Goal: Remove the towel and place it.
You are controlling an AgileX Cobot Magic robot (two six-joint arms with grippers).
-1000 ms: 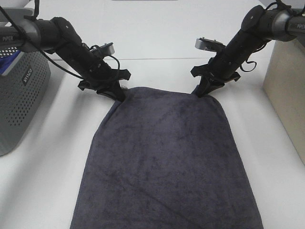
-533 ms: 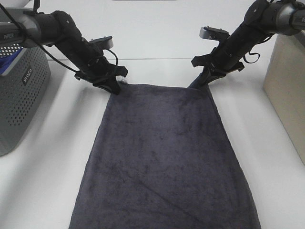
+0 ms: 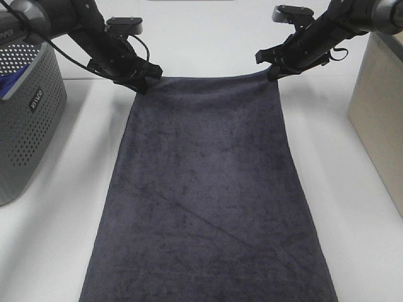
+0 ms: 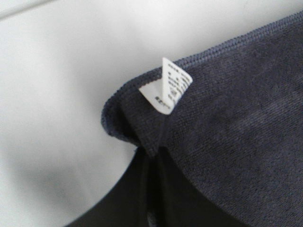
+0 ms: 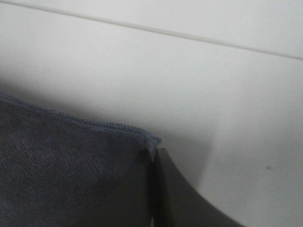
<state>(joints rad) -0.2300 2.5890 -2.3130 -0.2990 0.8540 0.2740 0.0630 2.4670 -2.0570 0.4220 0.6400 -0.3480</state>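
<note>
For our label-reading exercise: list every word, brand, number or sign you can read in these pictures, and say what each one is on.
"PIPER", partly cut off: on the left arm near the picture's edge.
White vertical lettering on the grey basket's label: too small to read with certainty.
Print on the towel's white tag: blurred, unreadable.
Nothing else carries text.

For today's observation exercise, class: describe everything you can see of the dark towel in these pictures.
The towel is a large, dark charcoal-grey rectangle of fuzzy terry cloth with a stitched hem. It lies spread lengthwise on the white table, its near end running out of view. The left gripper and right gripper each pinch a far corner, and the far edge sags slightly between them. A small white printed tag sticks out at the left-held corner.
</note>
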